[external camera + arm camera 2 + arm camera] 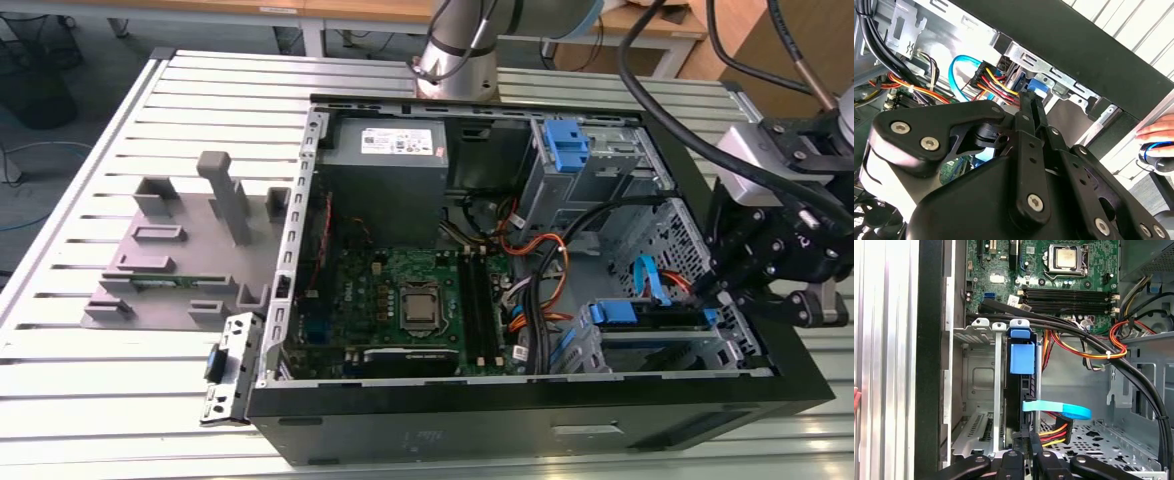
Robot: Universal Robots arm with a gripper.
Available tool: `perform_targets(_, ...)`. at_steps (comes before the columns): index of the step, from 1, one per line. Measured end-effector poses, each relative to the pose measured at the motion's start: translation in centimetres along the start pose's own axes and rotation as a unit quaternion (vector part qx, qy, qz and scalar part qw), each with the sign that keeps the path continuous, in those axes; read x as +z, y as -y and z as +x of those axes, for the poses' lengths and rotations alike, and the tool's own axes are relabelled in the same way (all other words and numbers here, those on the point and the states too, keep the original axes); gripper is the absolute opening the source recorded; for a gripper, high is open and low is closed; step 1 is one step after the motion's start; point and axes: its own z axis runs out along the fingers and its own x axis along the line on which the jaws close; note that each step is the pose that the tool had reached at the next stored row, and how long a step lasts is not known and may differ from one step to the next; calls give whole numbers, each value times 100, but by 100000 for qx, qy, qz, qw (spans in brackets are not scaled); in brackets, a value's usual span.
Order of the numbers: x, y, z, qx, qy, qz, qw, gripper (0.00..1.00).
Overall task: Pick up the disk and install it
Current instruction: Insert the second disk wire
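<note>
**Item: the disk**. It stands on edge in the metal drive cage at the near corner of the open computer case, on the exterior view's right. In the first wrist view its blue carrier tab rises between the cage's upright plates. In the second wrist view a patch of the blue carrier shows just past the fingertips.

**Tool: gripper**. It hangs over the right wall of the case and reaches down into the cage. In both wrist views the two black fingers lie close and parallel, drawn together with only a slit between them, and nothing is visibly clamped. The fingertips sit right at the disk's end.

**Adjacent:**
- A light blue flat cable loops beside the disk, next to a bundle of red, yellow and orange wires.
- The green motherboard lies left of the cage.
- A grey power-supply box sits at the far left of the case.
- A bare blue bracket sits in the far right bay.

**Surroundings:**
- The case rests on a slatted metal table.
- A grey moulded fixture lies on the table right beside the left wall of the case.
- A person's hand rests outside the case wall.
</note>
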Motion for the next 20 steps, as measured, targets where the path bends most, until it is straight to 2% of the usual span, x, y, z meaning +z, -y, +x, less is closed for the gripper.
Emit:
perform_targets(6, -3, -1, 52, 2, -5, 5, 100000, 16)
perform_targets(17, -2, -1, 52, 2, -2, 6, 100000, 16)
perform_targets(19, -2, -1, 52, 1, -2, 5, 100000, 18)
perform_targets(20, -2, -1, 52, -1, -3, 4, 100000, 23)
